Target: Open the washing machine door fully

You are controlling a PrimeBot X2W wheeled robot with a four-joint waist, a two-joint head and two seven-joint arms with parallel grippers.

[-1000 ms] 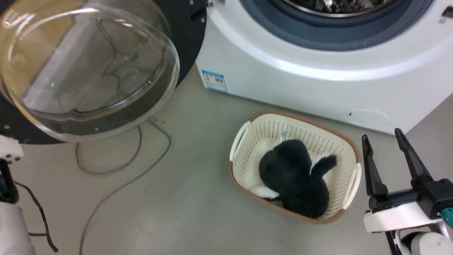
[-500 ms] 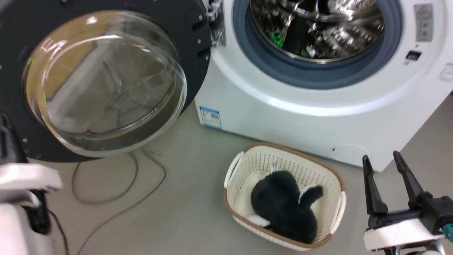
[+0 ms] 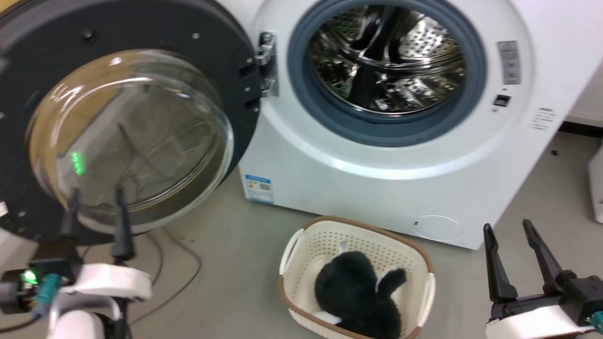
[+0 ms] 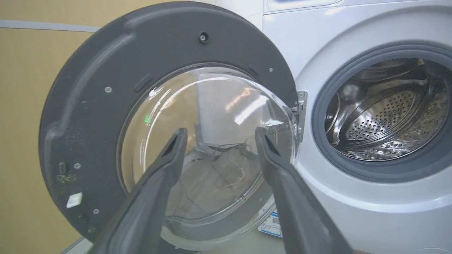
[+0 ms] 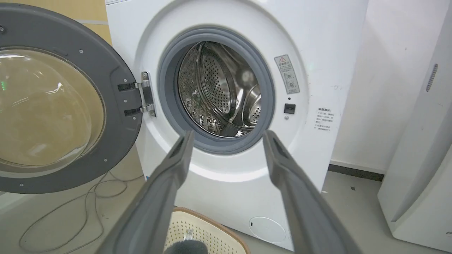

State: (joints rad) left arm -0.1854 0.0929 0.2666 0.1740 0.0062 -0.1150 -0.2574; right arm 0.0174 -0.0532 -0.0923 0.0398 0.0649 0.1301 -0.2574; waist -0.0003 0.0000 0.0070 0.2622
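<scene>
left gripper (image 3: 96, 194) is spread wide w/ nothing between the fingers, sitting low at the left of the head view, tips up in front of the bottom edge of the washing machine door (image 3: 127, 136). in the left wrist view the left gripper (image 4: 220, 130) points straight at the door's (image 4: 197, 106) glass bowl; can't tell if the tips touch it or are just short of it. right gripper (image 3: 507, 225) is also wide open and empty, low at the right, well apart from the door. from its own cam the right gripper (image 5: 229, 132) frames the lower part of the opening.

door stands open, off to the left of the washing machine (image 3: 358, 188), inner side facing the robot: dark rim w/ screws, clear bowl bulging out. it hangs on the metal hinge (image 3: 266, 66) at the left edge of the opening. in the right wrist view the door (image 5: 46, 106) lies about flat w/ the machine's front, beside it.

opening is uncovered: grey rubber ring (image 3: 386, 133) around the perforated steel drum (image 3: 386, 61). blue label (image 3: 258, 187) at the machine's lower left corner.

on the floor just in front of the machine there's a cream basket (image 3: 358, 240) w/ a brown rim, black fluffy thing (image 3: 358, 292) w/ white bits inside. grey cables (image 3: 188, 278) loop on the floor under the door. yellow wall (image 4: 21, 106) behind the door, another white appliance (image 5: 423, 158) off to the right.
</scene>
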